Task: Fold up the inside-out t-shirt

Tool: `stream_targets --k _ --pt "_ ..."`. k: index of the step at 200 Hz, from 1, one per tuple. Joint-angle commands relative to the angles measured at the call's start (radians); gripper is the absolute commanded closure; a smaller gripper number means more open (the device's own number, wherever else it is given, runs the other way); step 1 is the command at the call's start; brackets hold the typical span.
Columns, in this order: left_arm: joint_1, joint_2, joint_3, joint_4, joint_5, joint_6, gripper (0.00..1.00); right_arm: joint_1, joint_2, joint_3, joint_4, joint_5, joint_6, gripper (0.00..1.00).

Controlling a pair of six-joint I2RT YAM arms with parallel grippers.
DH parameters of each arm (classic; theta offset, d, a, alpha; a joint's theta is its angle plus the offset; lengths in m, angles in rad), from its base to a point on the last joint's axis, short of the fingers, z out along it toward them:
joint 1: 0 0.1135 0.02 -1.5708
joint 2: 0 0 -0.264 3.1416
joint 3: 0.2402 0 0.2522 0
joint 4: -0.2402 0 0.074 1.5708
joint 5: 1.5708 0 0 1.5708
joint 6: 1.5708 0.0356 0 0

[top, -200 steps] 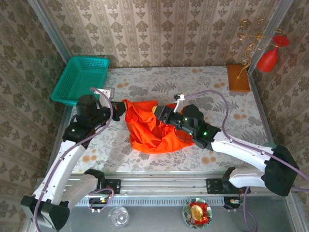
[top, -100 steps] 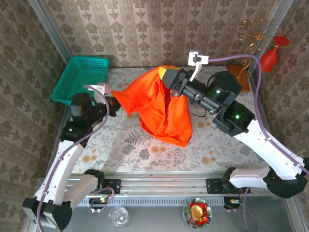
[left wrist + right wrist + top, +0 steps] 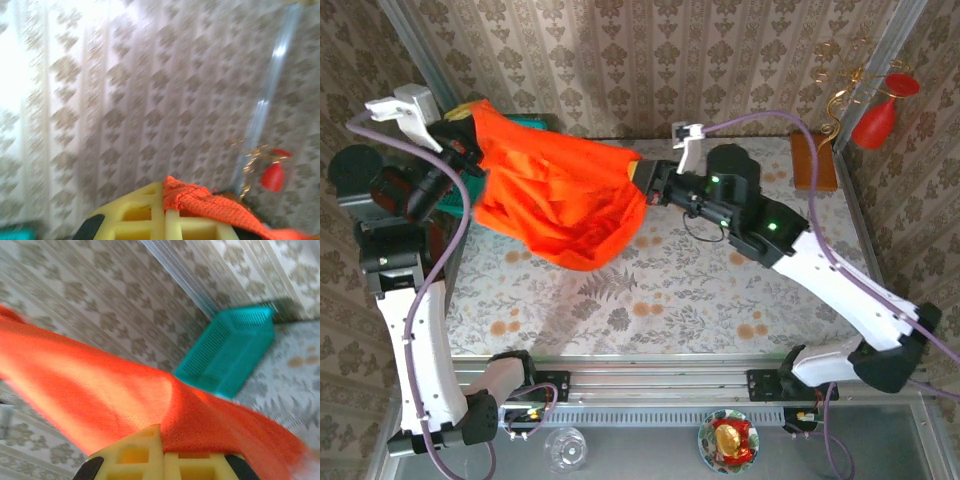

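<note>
Patterned wallpaper stands behind the flowered table. I see the t-shirt hanging in the air above the table's left part, stretched between both arms. My left end effector is closed on one edge of the cloth, and the right end effector is closed on the other edge. Behind the shirt, at the far left corner, sits a teal basket; what is in it I cannot tell. Near the front rail a small dish holds a red-and-gold wrapped thing.

So the counter has a pale floral-patterned covering. Sitting on it are a teal plastic mesh basket at the far left corner and a flat brown-orange block at the far right.
</note>
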Motion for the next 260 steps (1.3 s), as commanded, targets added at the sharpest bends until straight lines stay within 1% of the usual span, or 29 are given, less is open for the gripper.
stream_targets --k 1,9,15,29,42,52,56,61,79,89,92,101,111,121,131,143,160,179,191,205,225,247,260 --pt "-0.017 0.028 -0.074 0.238 0.173 -0.21 1.0 -0.011 0.0 0.06 -0.123 0.015 -0.004 1.0" --pt "-0.05 0.026 -0.145 0.276 0.176 -0.236 1.0 -0.022 -0.02 0.044 -0.158 0.062 -0.019 1.0" --pt "-0.085 0.02 -0.192 0.263 0.164 -0.222 1.0 -0.033 -0.039 0.019 -0.18 0.103 -0.028 1.0" --pt "-0.195 0.008 -0.278 0.159 0.101 -0.112 1.0 -0.077 -0.093 -0.076 -0.244 0.189 0.003 1.0" --pt "-0.303 0.01 -0.347 0.067 0.011 -0.019 1.0 -0.154 -0.134 -0.175 -0.305 0.157 0.053 1.0" --pt "-0.374 0.022 -0.394 0.023 -0.048 0.008 1.0 -0.206 -0.165 -0.258 -0.342 0.121 0.086 1.0" --pt "-0.397 0.029 -0.41 0.014 -0.053 0.012 1.0 -0.22 -0.182 -0.287 -0.358 0.115 0.095 1.0" --pt "-0.424 0.039 -0.436 0.012 -0.096 0.011 1.0 -0.232 -0.201 -0.322 -0.373 0.115 0.102 0.94" --pt "-0.507 0.08 -0.512 0.04 -0.127 -0.016 1.0 -0.243 -0.277 -0.421 -0.41 0.138 0.108 0.71" --pt "-0.539 0.105 -0.531 0.045 -0.143 -0.024 1.0 -0.241 -0.316 -0.462 -0.409 0.131 0.105 0.63" --pt "-0.569 0.113 -0.535 0.045 -0.149 -0.025 1.0 -0.243 -0.325 -0.471 -0.407 0.127 0.102 0.62" --pt "-0.603 0.133 -0.539 0.044 -0.166 -0.029 1.0 -0.239 -0.348 -0.498 -0.396 0.102 0.093 0.57" --pt "-0.631 0.157 -0.536 0.04 -0.18 -0.032 1.0 -0.233 -0.366 -0.526 -0.366 0.051 0.072 0.52" --pt "-0.653 0.177 -0.53 0.032 -0.194 -0.033 1.0 -0.222 -0.37 -0.543 -0.335 0.001 0.042 0.5" --pt "-0.673 0.194 -0.52 0.016 -0.217 -0.037 1.0 -0.181 -0.368 -0.563 -0.268 -0.039 -0.004 0.48" --pt "-0.692 0.21 -0.511 0.011 -0.231 -0.042 1.0 -0.118 -0.352 -0.563 -0.238 -0.022 -0.057 0.46" --pt "-0.718 0.221 -0.506 0.011 -0.261 -0.057 1.0 -0.03 -0.312 -0.54 -0.228 0.04 -0.128 0.41" --pt "-0.743 0.232 -0.501 0.01 -0.296 -0.078 1.0 0.028 -0.249 -0.502 -0.216 0.072 -0.178 0.34" --pt "-0.76 0.237 -0.5 0.017 -0.319 -0.092 1.0 0.047 -0.202 -0.473 -0.208 0.073 -0.186 0.3" --pt "-0.773 0.244 -0.502 0.035 -0.323 -0.112 1.0 0.061 -0.141 -0.436 -0.192 0.067 -0.18 0.24" --pt "-0.795 0.245 -0.505 0.06 -0.36 -0.14 1.0 0.075 -0.061 -0.4 -0.154 0.049 -0.138 0.17" --pt "-0.814 0.248 -0.516 0.102 -0.394 -0.176 1.0 0.088 0.018 -0.359 -0.118 0.03 -0.089 0.13" --pt "-0.822 0.255 -0.52 0.12 -0.392 -0.189 1.0 0.092 0.063 -0.33 -0.153 0.09 -0.048 0.15"
